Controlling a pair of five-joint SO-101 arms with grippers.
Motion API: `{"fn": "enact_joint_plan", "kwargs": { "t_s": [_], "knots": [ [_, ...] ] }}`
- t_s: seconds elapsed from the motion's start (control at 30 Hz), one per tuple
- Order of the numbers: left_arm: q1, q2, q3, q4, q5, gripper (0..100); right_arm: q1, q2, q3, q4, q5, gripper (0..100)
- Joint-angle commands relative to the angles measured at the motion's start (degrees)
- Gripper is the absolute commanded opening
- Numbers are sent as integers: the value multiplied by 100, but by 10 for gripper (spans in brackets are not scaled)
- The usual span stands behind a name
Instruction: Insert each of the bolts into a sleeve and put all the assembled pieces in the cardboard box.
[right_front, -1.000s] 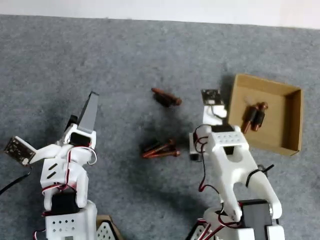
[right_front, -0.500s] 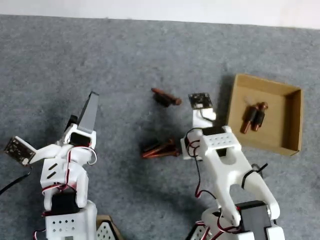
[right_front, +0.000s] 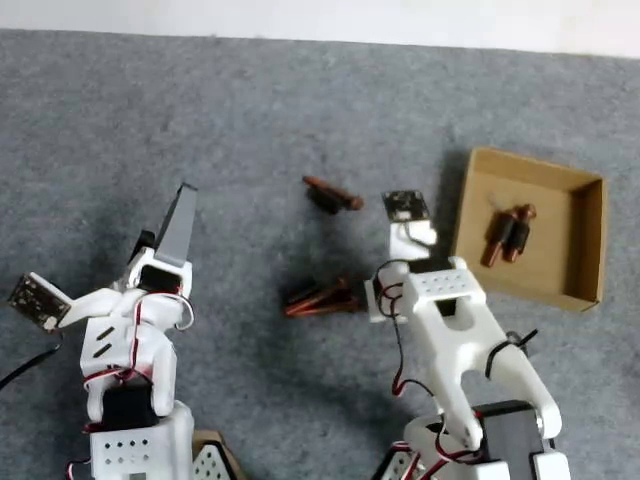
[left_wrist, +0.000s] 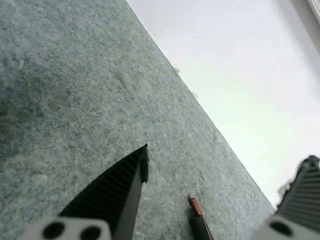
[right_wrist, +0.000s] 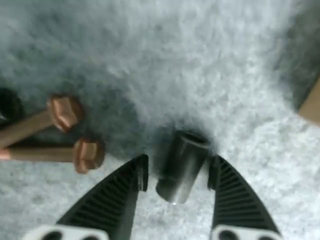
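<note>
Right end effector (right_wrist: 178, 161) sits low over the grey surface (right_front: 250, 120) with its jaws spread and nothing clamped. A dark sleeve (right_wrist: 182, 150) lies in the gap between them, one open end showing. Whether either pad touches it cannot be told.

Just beside it lie two loose bolts (right_wrist: 75, 132), copper-coloured, with their hex heads toward the sleeve. In the high view they sit close together at mid-frame, just left of the right arm.

The cardboard box (right_front: 585, 240) stands at the right of the high view and has two assembled pieces (right_front: 508, 232) in it. Another bolt (right_front: 333, 195), apparently carrying a dark sleeve, lies above the loose pair.

Left end effector (left_wrist: 227, 155) hangs at the lower left of the high view, wide open and empty, well apart from all of these.

The sleeve looks like a short, rigid, smooth tube. It is probably light, and likely to roll or squirt out of a pinch that lands off-centre. The safest hold would be across the middle of its round wall, which leaves both open ends clear for a bolt. The bolts look stiff and would be best taken on the shank near the head, leaving the threaded tip free to enter.
</note>
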Motion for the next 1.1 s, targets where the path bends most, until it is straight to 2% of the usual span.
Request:
{"fn": "enact_joint_plan", "kwargs": {
  "t_s": [0.0, 0.3, 0.43, 0.63, 0.8, 1.07],
  "knots": [
    [92, -101, 110, -105, -44, 414, 84, 224, -13, -92, 26, 176],
    [92, -101, 110, -105, -44, 414, 154, 716, -31, -92, 35, 118],
    [92, -101, 110, -105, -44, 414, 338, 708, -31, -101, 62, 5],
    [92, -101, 110, -105, -44, 414, 365, 523, -22, -92, 79, 3],
    [92, -101, 110, -105, -44, 414, 365, -919, 233, -92, 264, 3],
    [92, -101, 110, -97, -44, 414, 356, -3943, 2422, -1218, 738, 3]
  ]
}}
